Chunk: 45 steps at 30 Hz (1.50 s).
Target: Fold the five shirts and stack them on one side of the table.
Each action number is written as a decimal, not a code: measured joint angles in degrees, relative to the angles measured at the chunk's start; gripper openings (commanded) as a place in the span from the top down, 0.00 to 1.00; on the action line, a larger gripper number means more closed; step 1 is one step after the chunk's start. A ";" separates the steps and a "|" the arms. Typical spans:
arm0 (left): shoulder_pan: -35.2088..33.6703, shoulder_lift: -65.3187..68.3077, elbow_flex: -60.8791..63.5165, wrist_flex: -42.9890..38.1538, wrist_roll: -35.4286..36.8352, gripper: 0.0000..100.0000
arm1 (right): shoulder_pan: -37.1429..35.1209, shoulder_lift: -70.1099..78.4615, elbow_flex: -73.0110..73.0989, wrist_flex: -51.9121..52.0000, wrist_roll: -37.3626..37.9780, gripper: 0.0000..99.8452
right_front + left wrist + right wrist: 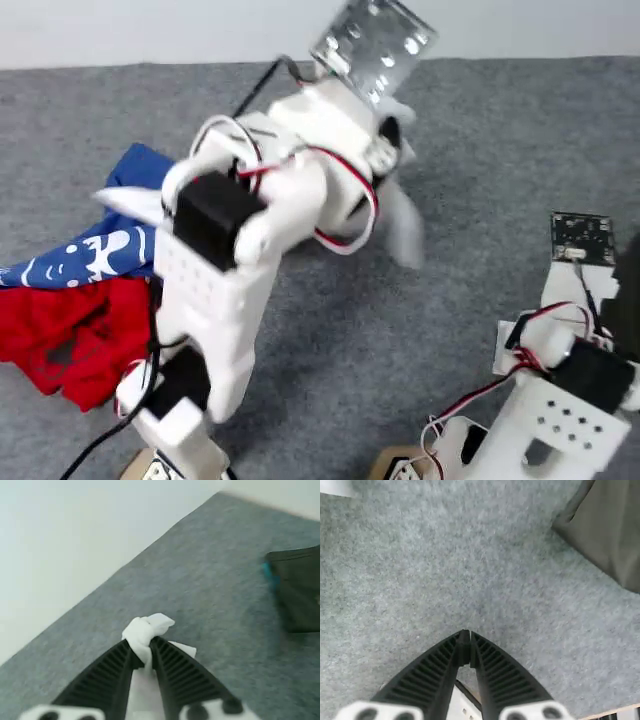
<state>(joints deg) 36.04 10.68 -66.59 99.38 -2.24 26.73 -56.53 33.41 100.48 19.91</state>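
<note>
The table (pixel 450 330) is covered in a grey, felt-like fabric with a short, fuzzy nap. The left end effector (pixel 145 647) has two black, ribbed, wedge-shaped fingers, and they pinch a bunched fold of the white shirt (pixel 148 629). The cloth squeezes out past the fingertips in a soft, knot-like lump, and more of it hangs beneath them. In the high view the left arm, a blocky white plastic shell with red, white and black wires looped round it, stretches out over the middle of the table. The white shirt (pixel 405 225) shows there as a pale, blurred drape beside the arm's far end (its outline is too smeared to tell how it hangs).

At the left edge of the table lie two crumpled shirts that touch each other. The blue shirt (pixel 95 250) has a white printed pattern, and the red shirt (pixel 60 335) lies nearer the arm bases, wrinkled and uneven.

The right end effector (pixel 465 636) hovers low over bare felt with its ribbed fingers pressed together and nothing between them. A dark shirt (pixel 610 525) of smooth, flat cloth lies on the table near it, and its straight edge (pixel 297 590) shows off to one side in the left wrist view.
</note>
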 measured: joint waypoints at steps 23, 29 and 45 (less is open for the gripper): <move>-27.78 -4.40 51.96 -6.07 -9.93 1.00 | -18.37 13.89 0.18 0.00 0.18 0.99; -37.01 2.81 52.57 -8.35 -12.40 1.00 | -31.12 23.47 0.18 -0.09 0.18 0.99; -42.46 9.76 52.57 -13.36 -15.21 1.00 | -47.21 55.38 -16.26 -8.18 0.53 0.80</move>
<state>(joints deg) -6.42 20.44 -14.02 86.02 -17.45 -20.48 -1.14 17.14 92.31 20.44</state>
